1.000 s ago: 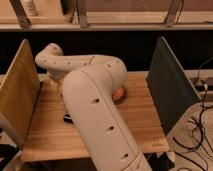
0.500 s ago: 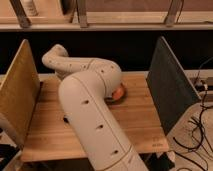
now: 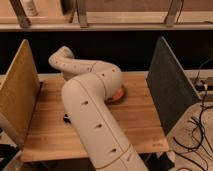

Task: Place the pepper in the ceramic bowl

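While the smooth, white-shelled arm (image 3: 92,117) folds across the pale wooden counter (image 3: 142,125), its end effector stays out of sight behind that bulk, so its grip cannot be told. An orange glazed sliver of the ceramic bowl (image 3: 119,95) peeks out beside the elbow. The pepper is hidden from view. A tan panel (image 3: 17,92) and a grey panel (image 3: 170,85) stand upright at either end.
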Controlling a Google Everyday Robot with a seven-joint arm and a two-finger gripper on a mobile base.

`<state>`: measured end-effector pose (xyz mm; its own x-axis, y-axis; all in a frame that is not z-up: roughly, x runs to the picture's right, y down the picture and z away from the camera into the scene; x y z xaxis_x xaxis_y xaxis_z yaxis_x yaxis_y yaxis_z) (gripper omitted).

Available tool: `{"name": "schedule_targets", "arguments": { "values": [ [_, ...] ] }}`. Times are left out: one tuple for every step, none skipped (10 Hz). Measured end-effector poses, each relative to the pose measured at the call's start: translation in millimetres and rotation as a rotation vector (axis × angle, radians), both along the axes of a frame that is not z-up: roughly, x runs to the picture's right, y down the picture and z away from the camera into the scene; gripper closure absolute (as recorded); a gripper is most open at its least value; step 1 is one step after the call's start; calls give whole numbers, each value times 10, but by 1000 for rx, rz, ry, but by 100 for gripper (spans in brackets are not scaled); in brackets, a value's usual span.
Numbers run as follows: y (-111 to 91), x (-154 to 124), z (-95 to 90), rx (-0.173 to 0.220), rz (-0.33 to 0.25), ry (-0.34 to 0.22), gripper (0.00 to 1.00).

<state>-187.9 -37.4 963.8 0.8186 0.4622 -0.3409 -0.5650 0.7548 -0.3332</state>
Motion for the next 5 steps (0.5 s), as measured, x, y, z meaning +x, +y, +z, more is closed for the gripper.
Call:
{"name": "schedule_targets", "arguments": {
  "values": [
    [3, 27, -2, -5, 4, 6, 20],
    [43, 2, -10, -21, 4, -8, 20],
    [91, -29, -28, -40, 6, -25, 20],
    [104, -34, -34, -46, 6, -28, 20],
    [104, -35, -34, -46, 5, -29, 20]
  ]
}}
